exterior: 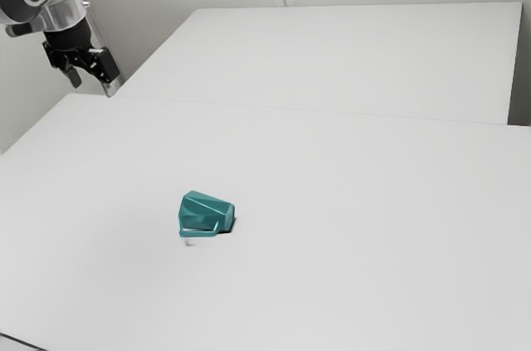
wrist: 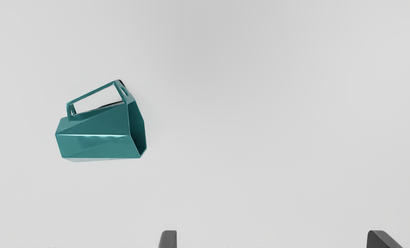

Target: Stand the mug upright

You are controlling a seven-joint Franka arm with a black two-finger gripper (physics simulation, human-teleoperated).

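High at the exterior view's upper left is the black gripper, well away from the teal mug, which lies on its side on the white table. Faceted and angular, the mug shows its handle and its open mouth in the wrist view. The two fingertips of the gripper stand wide apart with nothing between them, and the mug is off to one side, beyond the fingertips.
The white tabletop stretches around the mug. Behind it is another white surface, and a thin dark cable crosses the exterior view's lower left corner.
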